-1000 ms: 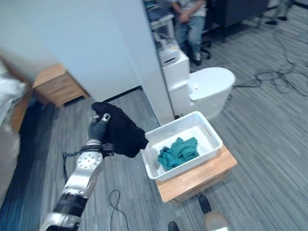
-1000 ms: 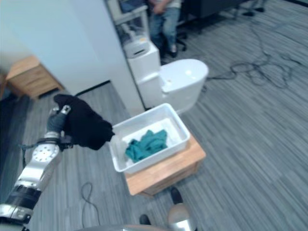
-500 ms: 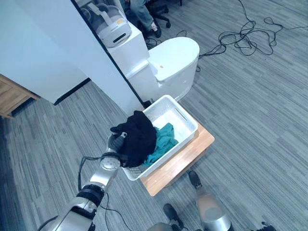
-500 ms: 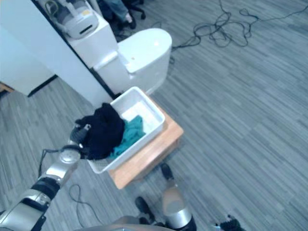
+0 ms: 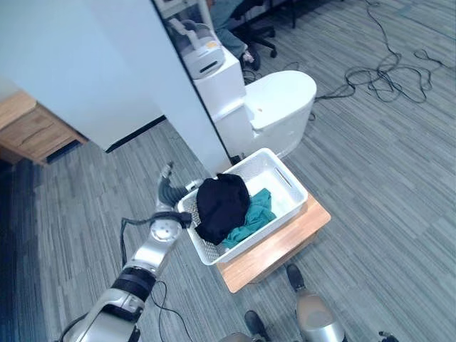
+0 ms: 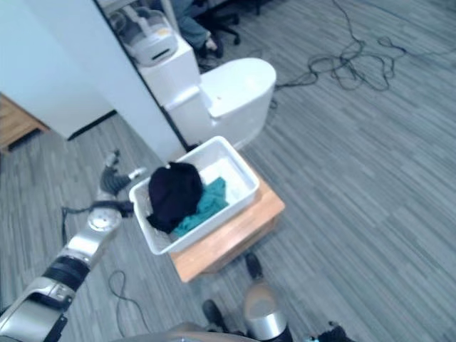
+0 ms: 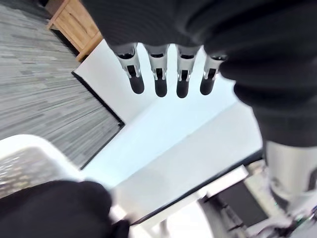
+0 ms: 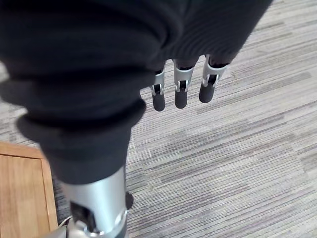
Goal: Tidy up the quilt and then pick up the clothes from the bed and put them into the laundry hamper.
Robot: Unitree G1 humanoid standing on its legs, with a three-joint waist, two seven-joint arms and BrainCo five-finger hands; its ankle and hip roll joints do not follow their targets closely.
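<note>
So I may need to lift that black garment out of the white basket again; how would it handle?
The black garment is probably floppy: it slumps in folds inside the white plastic basket. It likely weighs little for its bulk. Lifted, it may drag the teal cloth lying beside it. The left hand is open alongside.

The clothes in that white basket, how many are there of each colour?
Black garment: 1
Teal garment: 1
Total: 2, both lying in the white basket, the black one partly on top of the teal one. The left hand is beside the basket with straight fingers, holding nothing.
</note>
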